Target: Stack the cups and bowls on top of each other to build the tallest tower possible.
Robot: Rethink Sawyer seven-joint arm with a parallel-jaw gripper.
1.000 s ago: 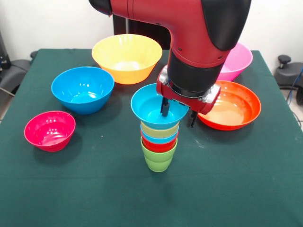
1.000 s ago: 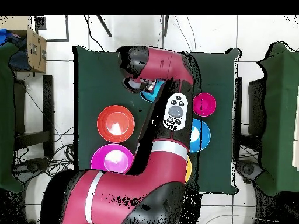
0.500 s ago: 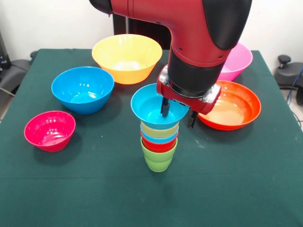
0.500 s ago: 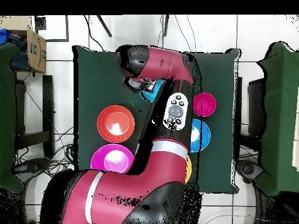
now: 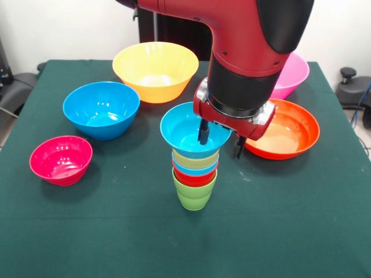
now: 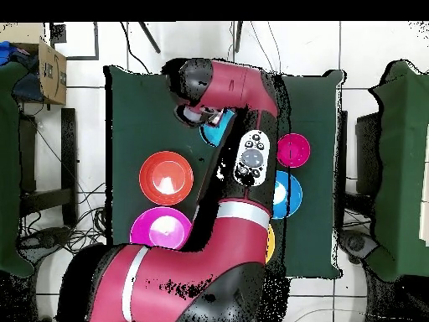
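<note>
The tower (image 5: pixel 195 174) stands mid-table: a lime green cup at the base, then red, light blue and yellow cups, with the small light blue bowl (image 5: pixel 186 128) on top. My gripper (image 5: pixel 220 148) is open and straddles that bowl's right rim, one finger inside it and the other outside. Loose bowls lie around: magenta (image 5: pixel 61 159), medium blue (image 5: pixel 101 109), yellow-orange (image 5: pixel 155 69), red-orange (image 5: pixel 290 130) and pink (image 5: pixel 293 72). In the overhead view the arm hides most of the tower; only an edge of the light blue bowl (image 6: pixel 220 131) shows.
In the overhead view the red-orange bowl (image 6: pixel 166 177) and pink bowl (image 6: pixel 161 228) lie left of the arm, and the magenta bowl (image 6: pixel 293 150) and blue bowl (image 6: pixel 289 194) lie right of it. The green table (image 5: pixel 116 231) continues in front of the tower.
The arm's wrist has shifted slightly to the right in the front view. The light blue bowl and the stack beneath it have not moved.
</note>
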